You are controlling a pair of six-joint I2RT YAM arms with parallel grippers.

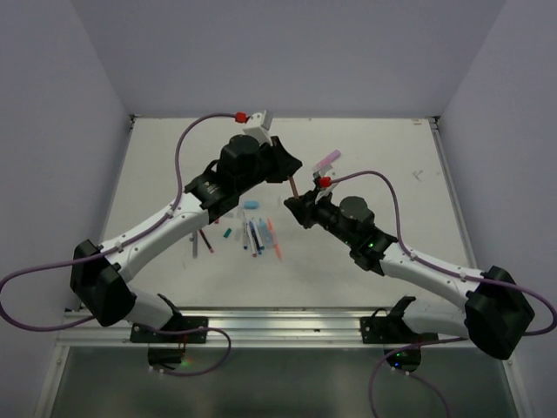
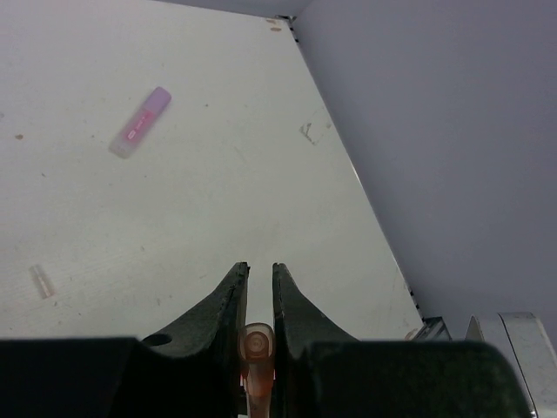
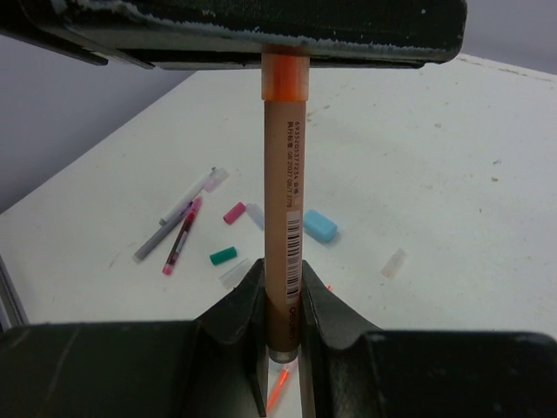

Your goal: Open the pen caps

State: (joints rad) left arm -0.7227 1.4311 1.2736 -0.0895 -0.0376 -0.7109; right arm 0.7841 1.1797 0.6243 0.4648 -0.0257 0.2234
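A tan pen (image 3: 285, 218) with a barcode label is held between both arms above the table. My right gripper (image 3: 283, 279) is shut on the lower end of its body. The pen's orange cap (image 3: 285, 78) runs up into my left gripper (image 3: 261, 26), whose jaws are shut on it; the cap's round end (image 2: 257, 344) shows between the left fingers (image 2: 222, 300). From above, the pen (image 1: 294, 185) bridges the left gripper (image 1: 291, 172) and the right gripper (image 1: 297, 205). Loose pens (image 1: 257, 235) lie on the table below.
Loose caps lie on the table: light blue (image 3: 319, 225), teal (image 3: 223, 255), pink (image 3: 234, 212) and clear (image 3: 393, 262). A grey pen (image 3: 170, 228) and a pink pen (image 3: 181, 235) lie to the left. A purple marker (image 2: 140, 122) rests farther back.
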